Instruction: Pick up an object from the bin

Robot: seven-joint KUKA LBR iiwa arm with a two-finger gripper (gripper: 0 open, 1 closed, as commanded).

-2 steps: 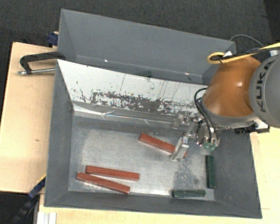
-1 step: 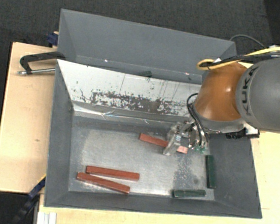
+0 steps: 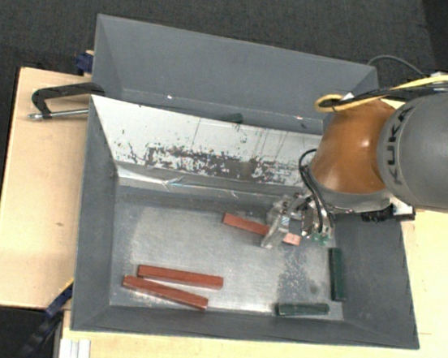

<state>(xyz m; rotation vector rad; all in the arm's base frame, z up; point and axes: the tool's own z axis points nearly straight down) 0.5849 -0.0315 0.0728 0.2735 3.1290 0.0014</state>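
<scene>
My gripper (image 3: 279,232) hangs low over the bin's back right part, under the orange cover. Its fingers stand across the right part of a long red-brown bar (image 3: 242,224) that lies flat near the back wall. The bar's pinkish right end shows just past the fingertips; whether the bar sits between them I cannot tell. A dark green bar (image 3: 336,272) lies just right of the gripper, pointing toward the front.
Two long red-brown bars (image 3: 180,276) (image 3: 165,292) lie side by side at the front left. A second dark green bar (image 3: 302,310) rests along the front right corner. The arm covers the bin's back right corner.
</scene>
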